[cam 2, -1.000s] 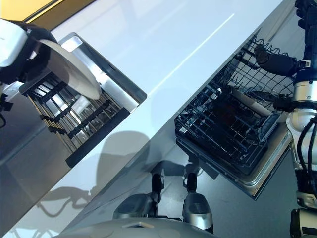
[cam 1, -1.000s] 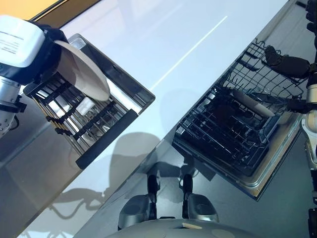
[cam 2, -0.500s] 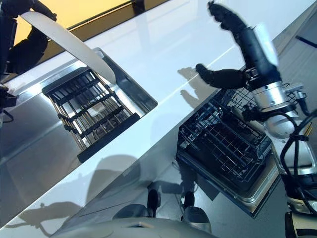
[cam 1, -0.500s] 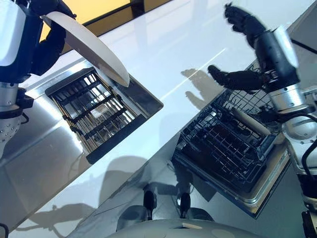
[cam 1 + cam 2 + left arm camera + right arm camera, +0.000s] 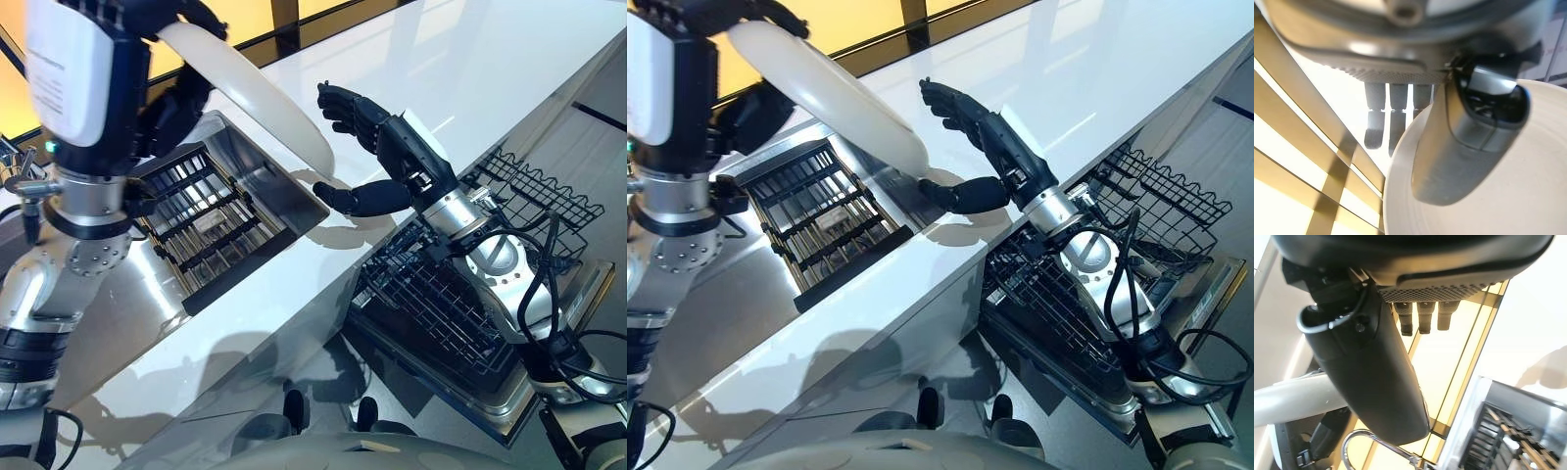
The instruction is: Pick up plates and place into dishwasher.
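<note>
Cream-coloured ceramic, a plate is shown raised and tilted above the recessed drying rack in the white countertop. It is pinched at its upper rim by the left hand, the thumb being laid across the plate's face in the left wrist view and the fingers behind it. The right hand is held with fingers spread and nothing in its grasp, its thumb just beside the plate's lower edge; contact between them cannot be confirmed. The dishwasher basket is drawn out below the counter's front edge, well apart from the plate.

A handover is judged to be in preparation. Because the plate is gripped at one rim only, slippage or swinging could be caused if the right hand nudges the free edge before closing. If the left hand's hold is released too soon, the plate could be dropped onto the rack or the counter.
</note>
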Controlling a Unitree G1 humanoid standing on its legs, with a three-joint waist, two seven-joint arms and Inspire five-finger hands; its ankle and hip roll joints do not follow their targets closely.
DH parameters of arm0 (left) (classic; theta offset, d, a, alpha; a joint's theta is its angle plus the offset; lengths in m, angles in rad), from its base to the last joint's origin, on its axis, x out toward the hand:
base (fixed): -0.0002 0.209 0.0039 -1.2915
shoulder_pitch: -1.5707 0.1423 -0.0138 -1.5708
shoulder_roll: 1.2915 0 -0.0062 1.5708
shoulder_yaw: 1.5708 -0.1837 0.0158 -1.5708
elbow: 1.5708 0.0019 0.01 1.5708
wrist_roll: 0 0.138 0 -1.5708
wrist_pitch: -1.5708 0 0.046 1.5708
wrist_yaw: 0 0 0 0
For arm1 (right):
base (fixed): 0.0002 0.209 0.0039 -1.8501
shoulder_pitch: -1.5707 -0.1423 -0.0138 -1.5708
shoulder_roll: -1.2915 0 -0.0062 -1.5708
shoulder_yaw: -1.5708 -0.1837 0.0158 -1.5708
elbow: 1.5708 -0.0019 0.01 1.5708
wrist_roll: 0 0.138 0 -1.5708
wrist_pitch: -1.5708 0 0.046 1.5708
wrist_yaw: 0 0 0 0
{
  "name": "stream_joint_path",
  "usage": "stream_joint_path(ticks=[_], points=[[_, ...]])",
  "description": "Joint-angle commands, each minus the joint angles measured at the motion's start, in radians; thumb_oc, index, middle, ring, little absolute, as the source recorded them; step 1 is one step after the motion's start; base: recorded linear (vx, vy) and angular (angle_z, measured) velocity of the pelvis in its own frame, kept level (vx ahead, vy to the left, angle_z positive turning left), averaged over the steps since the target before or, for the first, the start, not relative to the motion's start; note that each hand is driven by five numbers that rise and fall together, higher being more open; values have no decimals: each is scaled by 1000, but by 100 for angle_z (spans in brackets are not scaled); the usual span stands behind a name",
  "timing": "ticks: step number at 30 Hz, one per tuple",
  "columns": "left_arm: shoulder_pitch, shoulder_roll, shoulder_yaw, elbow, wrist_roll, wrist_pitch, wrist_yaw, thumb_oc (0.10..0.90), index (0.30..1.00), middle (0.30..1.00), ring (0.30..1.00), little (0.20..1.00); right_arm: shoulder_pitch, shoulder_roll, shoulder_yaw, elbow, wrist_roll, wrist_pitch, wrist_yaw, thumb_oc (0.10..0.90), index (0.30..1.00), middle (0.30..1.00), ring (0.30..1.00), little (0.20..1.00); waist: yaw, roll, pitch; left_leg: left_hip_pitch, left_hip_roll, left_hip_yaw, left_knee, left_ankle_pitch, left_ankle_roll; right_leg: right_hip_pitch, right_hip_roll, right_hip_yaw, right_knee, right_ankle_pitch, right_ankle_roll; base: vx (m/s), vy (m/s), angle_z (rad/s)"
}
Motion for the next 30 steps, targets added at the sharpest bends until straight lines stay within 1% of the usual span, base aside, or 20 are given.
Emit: stream_joint_path(ticks=[1, 3, 4, 5, 7, 9, 11, 12, 13, 14, 15, 18, 21, 25, 30], points=[[-168, -19, -20, 32, -44, 49, 28, 100, 300, 300, 300, 200, -147, 40, -6, -21, 53, -61, -43, 800, 900, 900, 900, 900, -19, 4, -118, 26, -54, 30, 3, -128, 11, -10, 73, -23, 102, -138, 13, 0, 0, 0], [-175, -27, -31, 34, -54, 52, 22, 100, 300, 300, 300, 200, -148, 51, 2, -16, 44, -65, -45, 800, 900, 900, 900, 900, -20, 4, -119, 32, -54, 32, 3, -136, 11, -5, 74, -21, 102, -146, 14, 19, -6, 0], [-180, -34, -41, 35, -56, 55, 17, 100, 300, 300, 300, 200, -151, 56, 9, -15, 35, -69, -53, 800, 900, 900, 900, 900, -21, 5, -116, 28, -53, 35, 4, -129, 12, -9, 75, -21, 103, -139, 12, 0, 0, 0], [-184, -42, -51, 35, -63, 61, 8, 100, 300, 300, 300, 200, -152, 62, 16, -13, 36, -71, -61, 800, 900, 900, 900, 900, -22, 5, -117, 35, -53, 35, 3, -136, 11, -3, 76, -19, 102, -147, 12, 0, 0, 0], [-192, -62, -70, 36, -75, 67, -9, 100, 300, 300, 300, 200, -155, 80, 22, -13, -2, -90, -102, 800, 900, 900, 900, 900, -24, 6, -115, 31, -52, 39, 6, -130, 12, -5, 78, -17, 103, -141, 10, 0, 0, 0], [-194, -80, -87, 39, -85, 71, -15, 100, 300, 300, 300, 200, -158, 93, 22, -11, -11, -107, -145, 800, 900, 900, 900, 900, -25, 7, -112, 34, -52, 39, 7, -130, 13, -4, 80, -15, 106, -143, 8, 0, 0, 0], [-190, -104, -100, 41, -86, 76, -23, 100, 300, 300, 300, 200, -154, 114, 17, -10, -64, -144, -206, 800, 900, 900, 900, 900, -26, 8, -110, 34, -52, 38, 9, -131, 14, -5, 83, -11, 109, -145, 6, 0, 0, 0], [-189, -114, -105, 41, -93, 82, -29, 100, 300, 300, 300, 200, -151, 122, 14, -12, -95, -163, -241, 715, 827, 827, 827, 815, -27, 10, -109, 35, -52, 39, 9, -131, 15, -5, 84, -10, 111, -145, 6, 0, 0, 0], [-186, -120, -108, 39, -95, 86, -32, 100, 300, 300, 300, 200, -148, 126, 12, -15, -119, -179, -270, 245, 425, 425, 425, 345, -28, 11, -109, 36, -52, 39, 9, -132, 15, -5, 84, -10, 111, -146, 6, 32, -5, 0], [-180, -131, -114, 36, -97, 95, -36, 100, 300, 300, 300, 200, -142, 132, 7, -22, -162, -200, -316, 100, 300, 300, 300, 200, -28, 12, -109, 37, -52, 39, 9, -133, 16, -4, 85, -8, 111, -147, 6, 32, -5, -2], [-177, -138, -118, 36, -109, 97, -39, 100, 300, 300, 300, 200, -139, 135, 2, -24, -196, -222, -359, 100, 300, 300, 300, 200, -29, 13, -108, 38, -52, 39, 9, -134, 17, -3, 86, -7, 112, -148, 5, 37, -7, -2], [-161, -160, -124, 32, -124, 112, -65, 100, 300, 300, 300, 200, -134, 142, -16, -27, -295, -259, -482, 100, 300, 300, 300, 200, -29, 16, -103, 41, -52, 39, 12, -137, 19, -2, 88, -5, 115, -151, 4, 39, -13, -1], [-144, -175, -128, 32, -140, 132, -94, 100, 300, 300, 300, 200, -131, 140, -40, -35, -330, -285, -579, 100, 300, 300, 300, 200, -28, 18, -97, 44, -54, 40, 18, -142, 21, 2, 89, -5, 113, -151, 3, 25, -12, -1], [-107, -192, -128, 39, -152, 140, -112, 100, 300, 300, 300, 200, -116, 143, -66, -37, -341, -305, -642, 100, 300, 300, 300, 200, -25, 18, -92, 45, -56, 39, 23, -147, 23, 4, 90, -6, 111, -150, 2, 0, 0, 0], [-82, -195, -130, 59, -197, 120, -139, 100, 300, 300, 300, 200, -100, 131, -77, -17, -333, -299, -651, 100, 300, 300, 300, 200, -27, 19, -88, 45, -56, 34, 26, -147, 26, 3, 92, -3, 122, -157, -2, 0, 0, 0]])
